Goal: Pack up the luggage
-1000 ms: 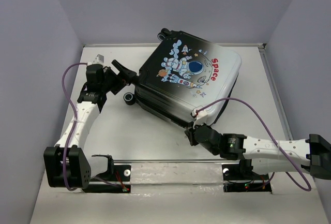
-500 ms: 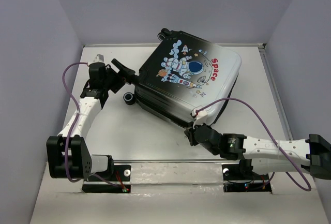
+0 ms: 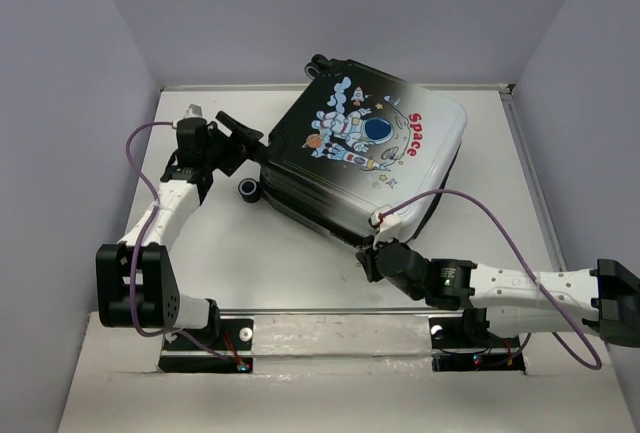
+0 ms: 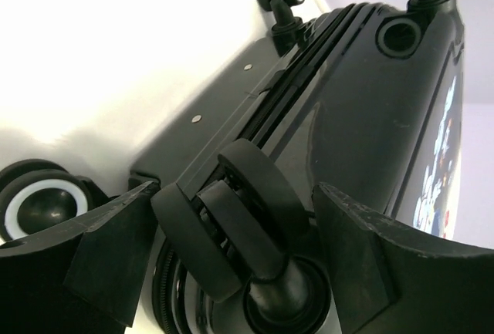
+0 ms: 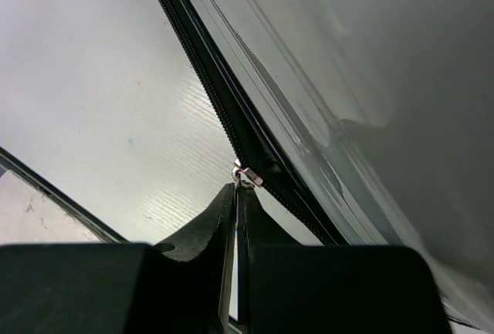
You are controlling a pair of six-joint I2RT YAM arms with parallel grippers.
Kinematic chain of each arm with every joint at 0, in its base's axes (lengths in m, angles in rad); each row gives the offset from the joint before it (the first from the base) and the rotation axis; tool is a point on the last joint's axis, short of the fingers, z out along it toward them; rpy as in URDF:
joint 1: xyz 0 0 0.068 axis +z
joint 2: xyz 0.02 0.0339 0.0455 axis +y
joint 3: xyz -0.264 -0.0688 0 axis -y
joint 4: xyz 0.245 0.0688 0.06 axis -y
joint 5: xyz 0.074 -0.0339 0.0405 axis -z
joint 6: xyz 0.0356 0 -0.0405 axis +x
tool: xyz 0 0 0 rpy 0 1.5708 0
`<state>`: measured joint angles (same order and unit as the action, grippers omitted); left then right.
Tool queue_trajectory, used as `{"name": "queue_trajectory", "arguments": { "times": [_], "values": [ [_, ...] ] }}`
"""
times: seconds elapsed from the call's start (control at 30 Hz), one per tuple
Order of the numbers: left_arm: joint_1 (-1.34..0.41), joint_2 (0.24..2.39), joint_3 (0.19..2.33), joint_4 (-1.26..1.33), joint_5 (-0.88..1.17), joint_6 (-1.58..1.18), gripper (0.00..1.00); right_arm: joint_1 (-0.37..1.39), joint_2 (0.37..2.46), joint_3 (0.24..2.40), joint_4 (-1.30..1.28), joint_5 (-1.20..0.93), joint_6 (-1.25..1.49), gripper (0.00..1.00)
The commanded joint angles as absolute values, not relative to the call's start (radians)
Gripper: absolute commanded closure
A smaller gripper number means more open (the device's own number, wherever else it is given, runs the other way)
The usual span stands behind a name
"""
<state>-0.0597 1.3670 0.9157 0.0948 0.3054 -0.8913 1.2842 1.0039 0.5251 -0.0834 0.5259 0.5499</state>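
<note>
The left gripper (image 4: 235, 195) has moved slightly farther, its fingers spread around a wheel (image 4: 248, 222). The right gripper (image 5: 235, 192) still pinches the zipper pull (image 5: 247, 175). The luggage (image 3: 365, 158) lies closed, far centre; its contents are hidden.

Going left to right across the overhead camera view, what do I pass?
Left arm's purple cable → left gripper → luggage → right arm's black joint. The right gripper, shut on the zipper pull, overlaps the luggage, so it is left out.

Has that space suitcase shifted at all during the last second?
No. Judged by the table and its back edge, the luggage lies where it was.
</note>
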Motion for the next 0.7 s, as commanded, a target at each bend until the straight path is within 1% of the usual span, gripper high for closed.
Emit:
{"name": "queue_trajectory", "arguments": {
  "times": [0.0,0.1,0.17,0.27,0.3,0.37,0.4,0.47,0.5,0.67],
  "values": [
    [-0.067,1.359,0.98,0.175,0.324,-0.934,0.13,1.298,1.0,0.519,0.043,0.374,0.611,0.93],
    [-0.066,1.359,0.98,0.183,0.318,-0.946,0.2,1.298,1.0,0.514,0.046,0.373,0.612,0.93],
    [-0.067,1.373,0.983,0.19,0.322,-0.959,0.22,1.298,1.003,0.512,0.048,0.373,0.612,0.93],
    [-0.066,1.397,0.992,0.198,0.331,-0.969,0.28,1.298,1.006,0.511,0.049,0.374,0.612,0.93],
    [-0.066,1.404,0.999,0.198,0.331,-0.976,0.35,1.298,1.006,0.511,0.049,0.376,0.612,0.93],
    [-0.067,1.41,1.0,0.209,0.33,-0.982,0.41,1.298,1.008,0.512,0.049,0.383,0.611,0.93],
    [-0.066,1.414,1.0,0.21,0.33,-0.986,0.56,1.298,1.014,0.515,0.049,0.388,0.607,0.93],
    [-0.066,1.417,0.999,0.228,0.33,-1.0,0.78,1.298,1.019,0.52,0.051,0.4,0.603,0.93],
    [-0.067,1.416,0.993,0.236,0.33,-1.003,0.94,1.298,1.029,0.529,0.051,0.403,0.601,0.93],
    [-0.112,1.358,0.915,0.334,0.304,-1.0,0.94,1.298,1.087,0.595,0.096,0.463,0.562,0.93]
  ]
}}
